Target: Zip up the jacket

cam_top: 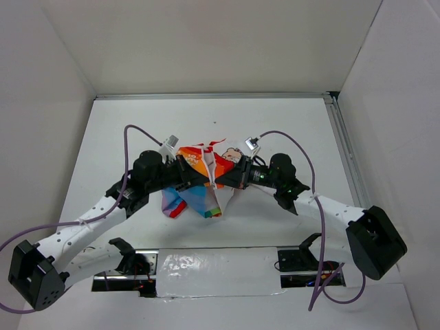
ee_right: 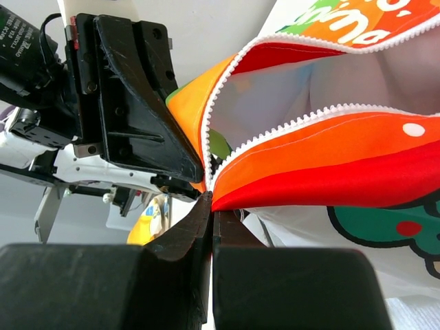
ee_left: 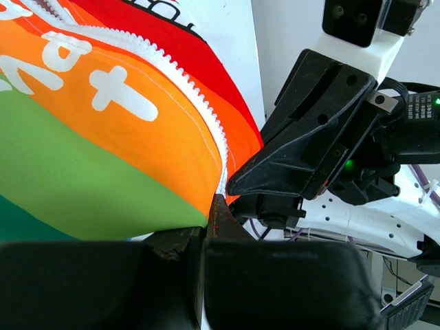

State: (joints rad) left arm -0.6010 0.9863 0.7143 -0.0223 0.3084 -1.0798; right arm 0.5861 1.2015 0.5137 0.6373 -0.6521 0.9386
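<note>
Table (cam_top: 206, 120) and walls (cam_top: 206, 48) are white. Jacket (cam_top: 198, 194), bunched, seems to run far-near; left gripper (ee_left: 210, 220) and right gripper (ee_right: 210, 213) pinch its zipper edges (ee_right: 295, 127).

White table (cam_top: 275, 124), metal rail (cam_top: 344, 151) along right edge.

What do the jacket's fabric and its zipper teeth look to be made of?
The jacket looks like thin, smooth synthetic fabric, matte: printed panels, fine stitching, soft folds. The zipper teeth look like white plastic, small and evenly moulded, though I cannot be sure.
</note>
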